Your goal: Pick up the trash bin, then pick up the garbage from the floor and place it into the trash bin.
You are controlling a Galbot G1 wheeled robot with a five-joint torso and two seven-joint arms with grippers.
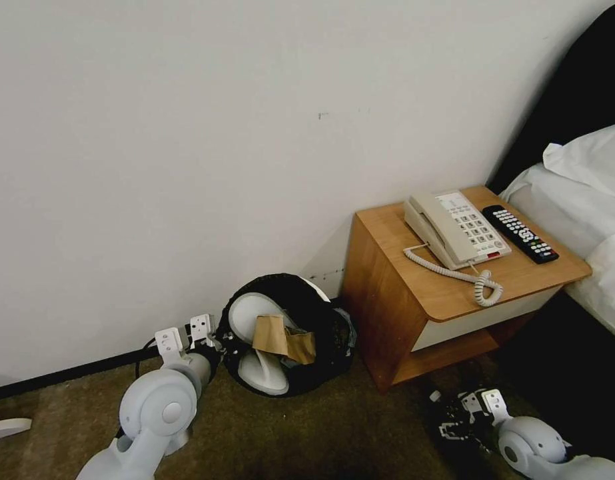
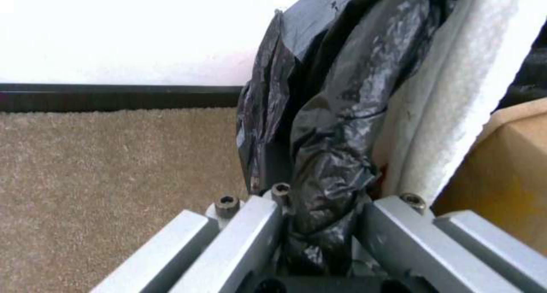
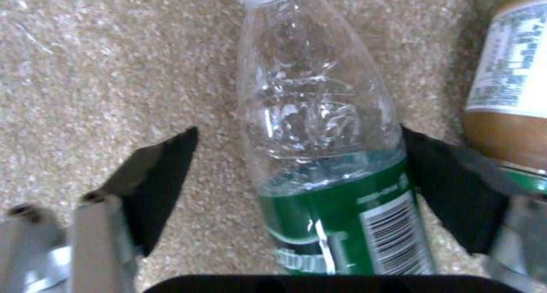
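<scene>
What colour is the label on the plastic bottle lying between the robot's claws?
Green, with a white barcode patch, on the clear plastic bottle; the right wrist view shows it best.

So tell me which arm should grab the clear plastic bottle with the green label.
Right. The right gripper already hangs open around the clear green-labelled plastic bottle on the carpet, while the left gripper is shut on the black-bagged trash bin.

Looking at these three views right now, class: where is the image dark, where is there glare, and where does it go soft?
Head view: carpet beside the nightstand and right end effector lies in deep shadow. Left wrist view: glare glints on the black bin bag; wall washed out. Right wrist view: clear plastic bottle and the brown bottle beside it look soft.
</scene>
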